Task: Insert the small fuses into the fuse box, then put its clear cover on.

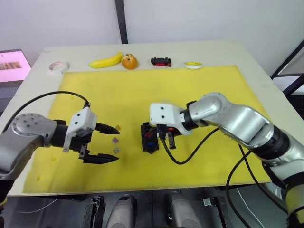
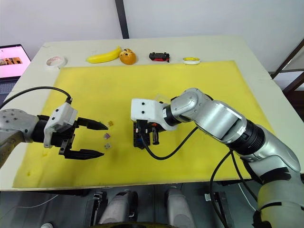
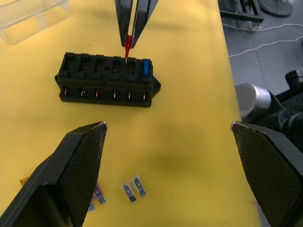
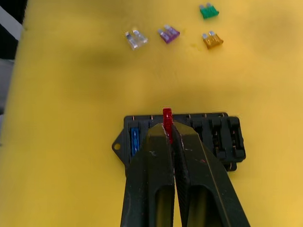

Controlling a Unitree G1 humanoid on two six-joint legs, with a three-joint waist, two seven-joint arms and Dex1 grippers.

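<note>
One red fuse (image 4: 167, 118), tiny, rigid and likely slippery, is pinched by its top in the right gripper (image 4: 171, 137) above the fuse box (image 3: 106, 80); the left gripper (image 1: 107, 143) gapes wide beside it.

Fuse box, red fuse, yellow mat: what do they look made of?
The fuse box looks like matte black moulded plastic, with small metal contacts glinting along its side. The red fuse, pinched in the right gripper, seems translucent tinted plastic. The yellow mat looks like soft foam or rubber, dull and slightly dimpled; which one is unclear.
</note>
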